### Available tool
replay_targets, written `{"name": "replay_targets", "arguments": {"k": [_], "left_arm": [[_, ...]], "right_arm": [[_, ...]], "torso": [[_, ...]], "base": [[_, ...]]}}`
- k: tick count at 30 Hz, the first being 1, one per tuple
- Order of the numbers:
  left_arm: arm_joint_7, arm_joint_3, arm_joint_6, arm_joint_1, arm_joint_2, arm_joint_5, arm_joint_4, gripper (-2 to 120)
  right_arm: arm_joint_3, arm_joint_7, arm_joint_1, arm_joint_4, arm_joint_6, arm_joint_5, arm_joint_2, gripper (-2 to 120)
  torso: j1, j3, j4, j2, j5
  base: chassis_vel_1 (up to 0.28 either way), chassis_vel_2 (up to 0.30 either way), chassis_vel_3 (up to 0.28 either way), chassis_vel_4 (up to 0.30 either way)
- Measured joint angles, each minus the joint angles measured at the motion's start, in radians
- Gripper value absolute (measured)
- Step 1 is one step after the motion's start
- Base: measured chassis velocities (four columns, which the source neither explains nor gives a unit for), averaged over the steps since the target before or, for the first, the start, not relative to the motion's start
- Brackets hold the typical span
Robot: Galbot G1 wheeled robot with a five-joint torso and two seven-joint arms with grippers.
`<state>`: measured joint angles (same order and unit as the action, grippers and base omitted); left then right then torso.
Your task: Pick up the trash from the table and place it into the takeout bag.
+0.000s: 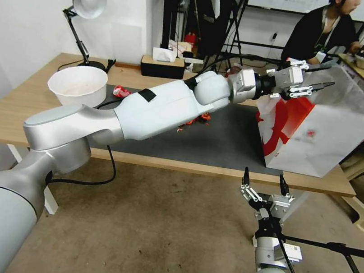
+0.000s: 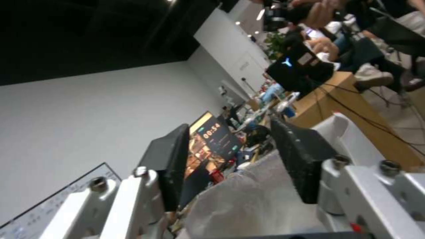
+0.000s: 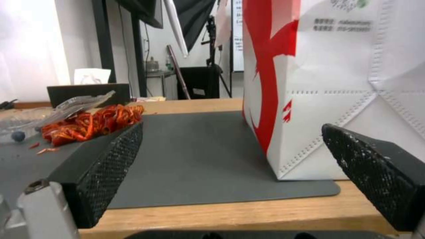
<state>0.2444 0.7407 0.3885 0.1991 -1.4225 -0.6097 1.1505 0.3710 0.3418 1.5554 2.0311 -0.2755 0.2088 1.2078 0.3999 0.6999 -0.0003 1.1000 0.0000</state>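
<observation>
Left gripper (image 1: pixel 321 82) up high over the takeout bag (image 1: pixel 328 135), right at the bag's top rim, arm stretched diagonally across the table (image 1: pixel 7 115). Fingers (image 2: pixel 305 162) spread apart with nothing between them — just the pale bag material sitting below the gap in the left wrist view.

Takeout bag standing on the dark grey mat (image 1: pixel 223 138), at the mat's right end, near the table's front edge, white with big red shapes on its side and a small round logo. Looks a bit leaned and crumpled along the top.

Right gripper (image 1: pixel 265 180) parked low, just off the table's front edge and below the bag's near corner, fingertips pointing up. Jaws wide open, holding nothing — right wrist view looks straight across the mat between the two black pads (image 3: pixel 106 172), with the bag's lower corner (image 3: pixel 318 99) just beyond.

Trash still on the mat: a heap of red-orange shreds with clear plastic wrap on top (image 3: pixel 88 121), well left of the bag, and a small red crumpled bit (image 1: pixel 120 91) beside the white bowl (image 1: pixel 78 84) at the mat's far-left corner. Shreds partly hidden behind the left arm in the head view (image 1: pixel 200 119).

Desk lamp (image 1: pixel 86 1) and black tissue box (image 1: pixel 162 66) along the table's back edge, well away from the bag.
</observation>
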Motion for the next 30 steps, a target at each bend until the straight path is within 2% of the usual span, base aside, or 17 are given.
{"name": "replay_targets", "arguments": {"k": [2, 4, 5, 7, 8, 11, 12, 14, 16, 19, 20, 23, 24, 27, 28, 30], "left_arm": [[-0.008, -0.003, -0.007, -0.003, 0.008, -0.007, 0.009, 57], [-0.051, -0.023, -0.041, -0.034, 0.059, -0.048, 0.059, 70], [-0.051, -0.023, -0.041, -0.034, 0.059, -0.048, 0.059, 70], [-0.077, -0.047, -0.061, -0.067, 0.101, -0.077, 0.096, 79], [-0.077, -0.047, -0.061, -0.067, 0.101, -0.077, 0.096, 79], [-0.113, -0.094, -0.097, -0.130, 0.170, -0.124, 0.157, 94], [-0.113, -0.094, -0.097, -0.130, 0.170, -0.124, 0.157, 94], [-0.139, -0.128, -0.123, -0.177, 0.219, -0.157, 0.200, 99], [-0.151, -0.144, -0.137, -0.198, 0.240, -0.171, 0.219, 99], [-0.190, -0.211, -0.192, -0.279, 0.317, -0.206, 0.292, 100], [-0.190, -0.211, -0.192, -0.279, 0.317, -0.206, 0.292, 100], [-0.225, -0.290, -0.241, -0.364, 0.396, -0.220, 0.359, 100], [-0.225, -0.290, -0.241, -0.364, 0.396, -0.220, 0.359, 100], [-0.255, -0.381, -0.285, -0.460, 0.470, -0.226, 0.418, 100], [-0.255, -0.381, -0.285, -0.460, 0.470, -0.226, 0.418, 100], [-0.267, -0.457, -0.310, -0.536, 0.505, -0.228, 0.459, 100]], "right_arm": [[0.000, 0.000, 0.000, 0.001, 0.000, 0.000, 0.000, 100], [0.001, 0.001, 0.000, 0.003, 0.000, 0.000, 0.001, 100], [0.001, 0.001, 0.000, 0.003, 0.000, 0.000, 0.001, 100], [0.001, 0.001, -0.001, 0.004, 0.000, 0.000, 0.001, 100], [0.001, 0.001, -0.001, 0.004, 0.000, 0.000, 0.001, 100], [0.001, 0.002, 0.000, 0.008, 0.002, 0.000, 0.002, 100], [0.001, 0.002, 0.000, 0.008, 0.002, 0.000, 0.002, 100], [-0.001, 0.003, 0.000, 0.009, 0.005, -0.001, 0.003, 100], [-0.003, 0.003, 0.000, 0.010, 0.006, -0.002, 0.003, 100], [-0.006, 0.004, -0.001, 0.012, 0.009, -0.004, 0.004, 100], [-0.006, 0.004, -0.001, 0.012, 0.009, -0.004, 0.004, 100], [-0.009, 0.004, -0.002, 0.012, 0.011, -0.005, 0.004, 100], [-0.009, 0.004, -0.002, 0.012, 0.011, -0.005, 0.004, 100], [-0.012, 0.005, -0.004, 0.012, 0.014, -0.006, 0.005, 100], [-0.012, 0.005, -0.004, 0.012, 0.014, -0.006, 0.005, 100], [-0.016, 0.006, -0.007, 0.012, 0.015, -0.007, 0.005, 100]], "torso": [[0.000, 0.000, 0.0000, 0.000, 0.0000], [0.000, 0.000, 0.0005, 0.000, -0.0002], [0.000, 0.000, 0.0005, 0.000, -0.0002], [0.000, 0.000, 0.0005, 0.000, -0.0003], [0.000, 0.000, 0.0005, 0.000, -0.0003], [0.000, 0.000, 0.0003, 0.000, -0.0003], [0.000, 0.000, 0.0003, 0.000, -0.0003], [0.000, 0.000, 0.0004, 0.000, -0.0004], [0.000, 0.000, 0.0003, 0.000, -0.0004], [0.000, 0.000, 0.0003, 0.000, -0.0003], [0.000, 0.000, 0.0003, 0.000, -0.0003], [0.000, 0.000, 0.0004, 0.000, -0.0001], [0.000, 0.000, 0.0004, 0.000, -0.0001], [0.000, 0.000, 0.0004, 0.000, -0.0002], [0.000, 0.000, 0.0004, 0.000, -0.0002], [0.000, 0.000, 0.0003, 0.000, -0.0003]], "base": [[0.000, 0.000, 0.000, 0.000], [0.000, 0.000, 0.000, 0.000], [0.000, 0.000, 0.000, 0.000], [0.000, 0.000, 0.000, 0.000], [0.000, 0.000, 0.000, 0.000], [0.000, 0.000, 0.000, 0.000], [0.000, 0.000, 0.000, 0.000], [0.000, 0.000, 0.000, 0.000], [0.000, 0.000, 0.000, 0.000], [0.000, 0.000, 0.000, 0.000], [0.000, 0.000, 0.000, 0.000], [0.000, 0.000, 0.000, 0.000], [0.000, 0.000, 0.000, 0.000], [0.000, 0.000, 0.000, 0.000], [0.000, 0.000, 0.000, 0.000], [0.000, 0.000, 0.000, 0.000]]}}
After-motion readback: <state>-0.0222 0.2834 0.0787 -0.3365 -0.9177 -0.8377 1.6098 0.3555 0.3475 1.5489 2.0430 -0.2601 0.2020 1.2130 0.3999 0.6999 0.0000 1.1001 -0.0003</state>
